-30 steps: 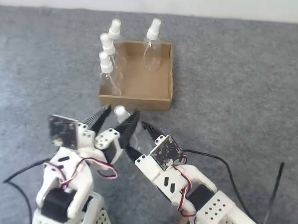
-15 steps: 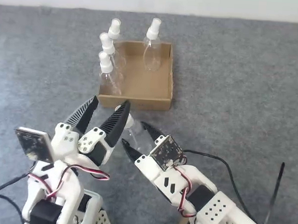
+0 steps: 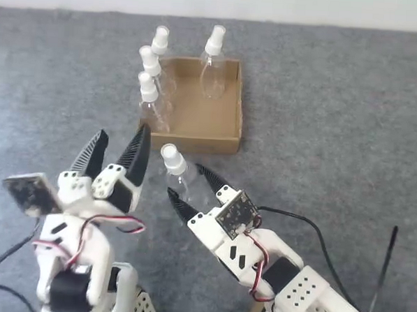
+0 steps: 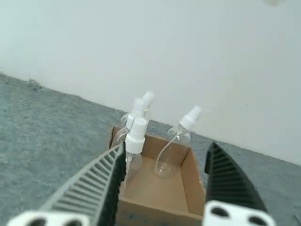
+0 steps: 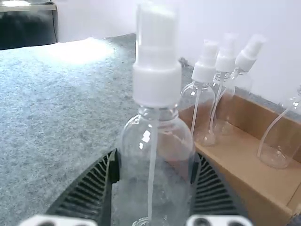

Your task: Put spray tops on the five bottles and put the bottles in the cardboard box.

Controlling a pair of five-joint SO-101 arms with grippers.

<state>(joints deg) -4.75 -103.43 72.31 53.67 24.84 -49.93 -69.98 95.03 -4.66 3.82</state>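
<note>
L gripper (image 3: 119, 143): ribbed black fingers spread wide, empty. R gripper (image 3: 185, 183) clamps clear round bottle (image 3: 172, 159) w/ white spray top, upright above grey felt mat (image 3: 336, 121), near cardboard box (image 3: 188, 141) front wall. Four capped bottles (image 3: 211, 72) inside; right-front floor bare.

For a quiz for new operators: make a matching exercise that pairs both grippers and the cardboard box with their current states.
Things:
1. left gripper
2. right gripper
3. cardboard box

States:
A. holds four capped bottles
B. shut on the spray-topped bottle, just outside the box
C. open, holding nothing

Pairs: 1-C, 2-B, 3-A
</note>
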